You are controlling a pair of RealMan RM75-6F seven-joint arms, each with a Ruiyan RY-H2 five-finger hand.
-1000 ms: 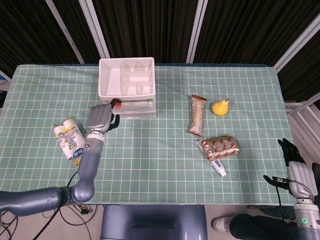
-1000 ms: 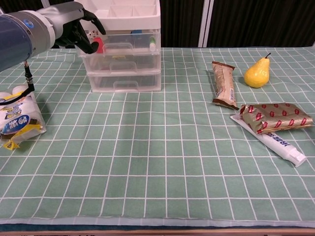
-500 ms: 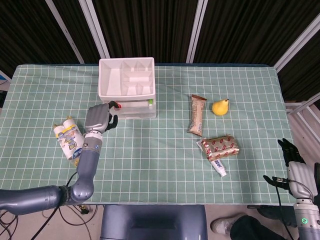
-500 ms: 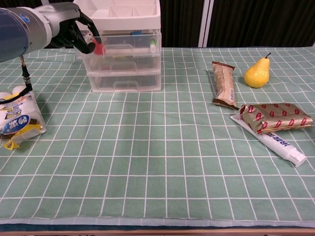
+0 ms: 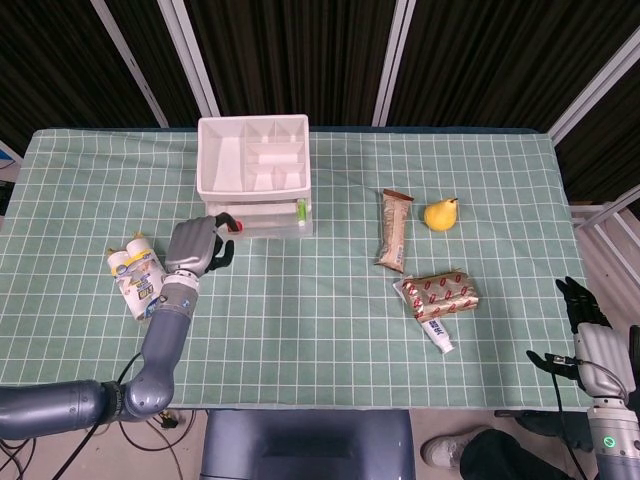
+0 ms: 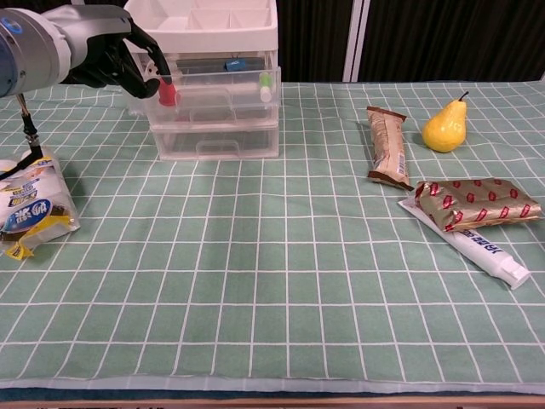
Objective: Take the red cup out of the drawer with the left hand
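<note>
A white three-drawer unit (image 5: 253, 165) (image 6: 213, 128) stands at the back left of the table. Its clear top drawer (image 6: 217, 89) is slid partly out. The small red cup (image 5: 228, 221) (image 6: 167, 92) shows at that drawer's left end, and a green item lies at its right end. My left hand (image 5: 195, 245) (image 6: 111, 55) has its fingers curled onto the drawer's left front corner, fingertips right by the cup. I cannot tell if they touch the cup. My right hand (image 5: 583, 318) hangs off the table's right edge with its fingers apart, holding nothing.
A yellow-and-white pack (image 5: 137, 280) (image 6: 30, 209) lies left of my left arm. To the right are a snack bar (image 5: 394, 230) (image 6: 387, 145), a pear (image 5: 440, 214) (image 6: 446, 126), a red-patterned packet (image 5: 440, 292) (image 6: 477, 203) and a toothpaste tube (image 5: 435, 330) (image 6: 481, 247).
My left hand has drawn back toward me, and the top drawer has slid out with it. The red cup came forward at the fingertips. The right hand has not moved.
</note>
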